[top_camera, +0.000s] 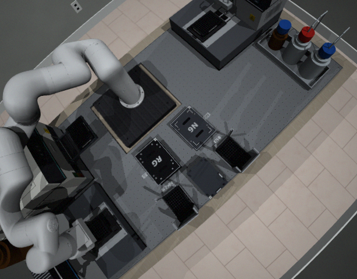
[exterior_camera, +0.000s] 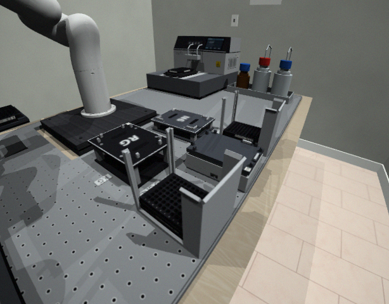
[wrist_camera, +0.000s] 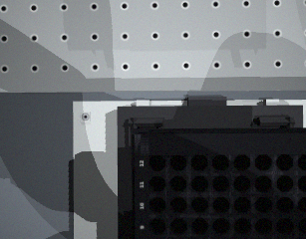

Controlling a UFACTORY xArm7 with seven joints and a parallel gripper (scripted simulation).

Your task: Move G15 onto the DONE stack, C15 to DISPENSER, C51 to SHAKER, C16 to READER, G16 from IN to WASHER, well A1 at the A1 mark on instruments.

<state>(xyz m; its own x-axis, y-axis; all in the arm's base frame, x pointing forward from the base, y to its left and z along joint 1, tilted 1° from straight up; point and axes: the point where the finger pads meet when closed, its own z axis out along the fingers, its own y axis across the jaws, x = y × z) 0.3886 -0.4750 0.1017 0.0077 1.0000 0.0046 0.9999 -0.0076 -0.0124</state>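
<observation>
Wrist view: black well plate (wrist_camera: 217, 189) fills the lower right; row numbers 12 down to 9 run along its left edge.
Under plate: light carrier (wrist_camera: 95, 134) shows at its left and top edges, perforated table (wrist_camera: 153, 50) beyond.
Plate label: not readable, so I cannot tell which plate it is.
Tool: (top_camera: 86, 234) fingers out of sight in every view; pinching the plate by its sides.
Plate location: over the instrument (top_camera: 127, 240) at the table's lower-left corner in the top view; seated or lifted, cannot tell.
Arm: (top_camera: 19, 168) bends from its base (top_camera: 160, 102) round to that corner.
Nests: RG (top_camera: 157, 162) and N6 (top_camera: 192, 127) both bare.
Racks: near one (exterior_camera: 217, 202) and far one (exterior_camera: 270, 127) each show a black plate inside.
</observation>
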